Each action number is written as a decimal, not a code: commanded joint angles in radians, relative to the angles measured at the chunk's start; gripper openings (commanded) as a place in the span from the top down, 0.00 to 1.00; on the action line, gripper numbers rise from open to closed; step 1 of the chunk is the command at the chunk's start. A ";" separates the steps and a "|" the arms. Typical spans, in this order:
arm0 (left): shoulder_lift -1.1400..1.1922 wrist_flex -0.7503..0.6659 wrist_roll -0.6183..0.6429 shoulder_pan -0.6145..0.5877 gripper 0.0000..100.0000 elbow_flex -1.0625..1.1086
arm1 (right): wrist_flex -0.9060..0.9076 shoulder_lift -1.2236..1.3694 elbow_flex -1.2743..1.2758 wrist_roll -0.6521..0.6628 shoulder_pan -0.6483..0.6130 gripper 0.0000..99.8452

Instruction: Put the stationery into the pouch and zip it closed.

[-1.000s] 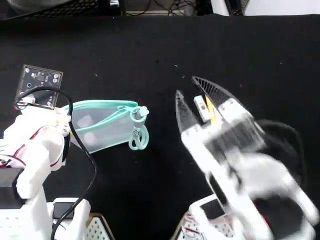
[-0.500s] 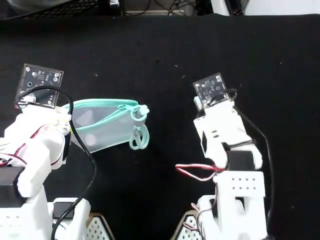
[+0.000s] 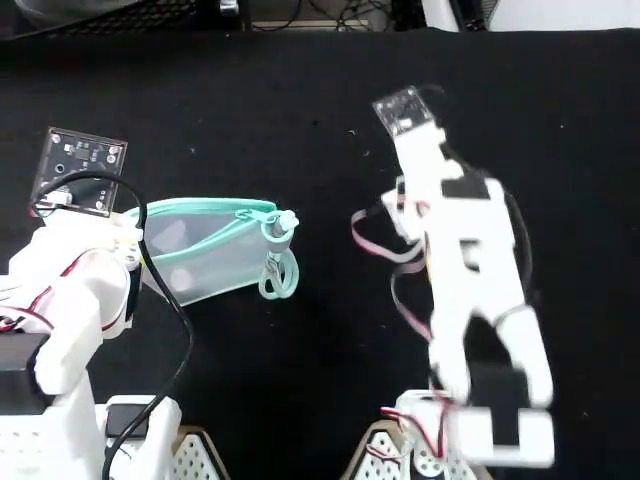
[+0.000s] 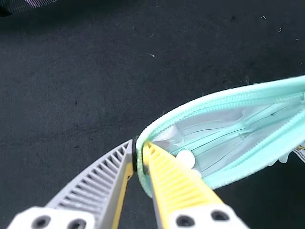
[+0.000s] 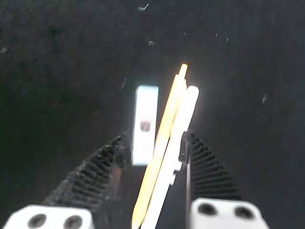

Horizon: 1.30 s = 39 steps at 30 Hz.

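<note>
Lying across the black table, the 1 pouch has its long axis running side to side in the high view, slightly tilted. Its zip pull and mint loop are at the end that points toward the right arm. The zip is undone and the mouth gapes along the mint edge.

The left gripper is at the pouch's other end. Its 2 fingers, 1 grey and 1 yellow, are nearly together and pinch the rim of the mouth between them. A pale round shape sits inside the pouch just past the yellow finger; what it is cannot be told.

Well apart from the pouch, the right arm stretches out over the table. In its wrist view 3 pieces of stationery lie on the cloth: 1 white eraser, 1 yellow pencil and 1 white pen. All 3 have their long axes roughly parallel, pointing away from the wrist along the gripper's reach. Pencil and pen lie touching side by side, with the eraser just beside the pencil.

The right gripper stands with its 2 black fingers spread apart, 1 on each side of the group. One sits just beside the eraser and the other against the pen, and they have not clamped anything.
</note>
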 commanded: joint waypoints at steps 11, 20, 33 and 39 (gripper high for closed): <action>0.012 0.011 -0.005 -0.007 0.97 0.127 | 0.232 0.538 -0.579 0.071 -0.064 0.91; 0.012 0.011 -0.005 -0.008 0.97 0.127 | 0.302 0.642 -0.710 0.078 -0.057 0.91; 0.012 0.011 -0.006 -0.008 0.97 0.127 | 0.379 0.556 -0.725 0.120 -0.025 0.83; 0.012 0.011 -0.006 -0.008 0.97 0.127 | 0.362 0.667 -0.742 0.118 -0.017 0.83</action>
